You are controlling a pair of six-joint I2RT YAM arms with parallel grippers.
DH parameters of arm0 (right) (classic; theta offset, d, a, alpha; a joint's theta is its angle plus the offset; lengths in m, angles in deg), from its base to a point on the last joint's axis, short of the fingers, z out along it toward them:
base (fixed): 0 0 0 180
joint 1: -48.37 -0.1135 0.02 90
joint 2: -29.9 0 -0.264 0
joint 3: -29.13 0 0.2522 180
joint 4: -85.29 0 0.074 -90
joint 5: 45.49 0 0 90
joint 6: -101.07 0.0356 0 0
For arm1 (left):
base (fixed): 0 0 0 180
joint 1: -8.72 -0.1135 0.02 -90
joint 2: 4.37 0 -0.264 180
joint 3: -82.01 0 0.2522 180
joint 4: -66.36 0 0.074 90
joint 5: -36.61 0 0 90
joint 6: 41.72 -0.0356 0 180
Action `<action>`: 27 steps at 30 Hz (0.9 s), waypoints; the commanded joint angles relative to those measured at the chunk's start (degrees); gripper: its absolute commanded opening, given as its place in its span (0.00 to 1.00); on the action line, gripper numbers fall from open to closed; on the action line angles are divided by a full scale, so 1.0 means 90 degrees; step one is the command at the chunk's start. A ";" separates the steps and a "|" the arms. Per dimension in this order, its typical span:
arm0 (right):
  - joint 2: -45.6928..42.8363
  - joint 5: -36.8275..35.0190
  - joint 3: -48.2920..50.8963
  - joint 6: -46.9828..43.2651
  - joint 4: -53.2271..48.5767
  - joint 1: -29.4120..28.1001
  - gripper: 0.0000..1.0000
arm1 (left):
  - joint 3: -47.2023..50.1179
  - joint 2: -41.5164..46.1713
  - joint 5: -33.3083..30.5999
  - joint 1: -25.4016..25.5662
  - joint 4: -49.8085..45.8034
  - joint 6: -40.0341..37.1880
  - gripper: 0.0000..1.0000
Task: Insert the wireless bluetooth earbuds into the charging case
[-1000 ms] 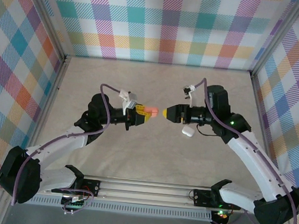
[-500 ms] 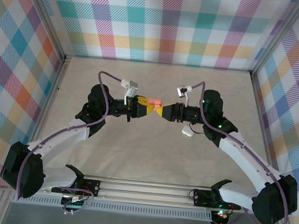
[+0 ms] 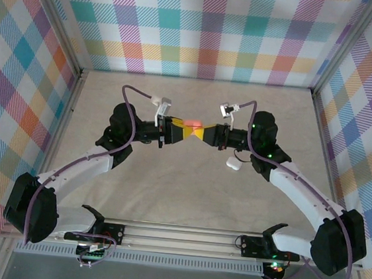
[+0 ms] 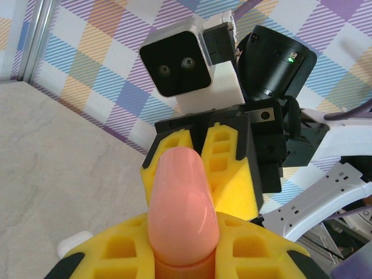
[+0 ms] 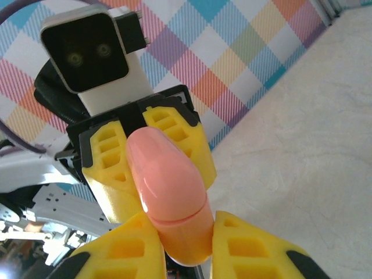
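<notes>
Facing tip-to-tip | left tool (image 3: pixel 187 131) | right tool (image 3: pixel 201 135) | both clamping charging case (image 3: pixel 192 123)

Counted two arms, the left arm (image 3: pixel 80 167) and the right arm (image 3: pixel 300 191). Counted two grippers as well, the left gripper (image 3: pixel 188 131) and the right gripper (image 3: pixel 201 135), with two yellow fingers (image 4: pixel 225 168) apiece, four in all. Tallied one salmon-pink charging case (image 3: pixel 192 123). Tallied one white case (image 3: pixel 233 162). Noted two white wrist cameras (image 3: pixel 162 102), one per arm, and two purple cables (image 3: pixel 129 95), likewise one per arm. Found one table (image 3: pixel 186 199) underneath, and three plaid walls (image 3: pixel 211 29) around it.
</notes>
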 commanded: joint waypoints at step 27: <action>0.1840 -0.1668 -0.0742 0.0023 -0.2604 -0.0031 0.00 | -0.0210 0.0906 -0.6445 -0.0075 -0.4791 0.0370 1.00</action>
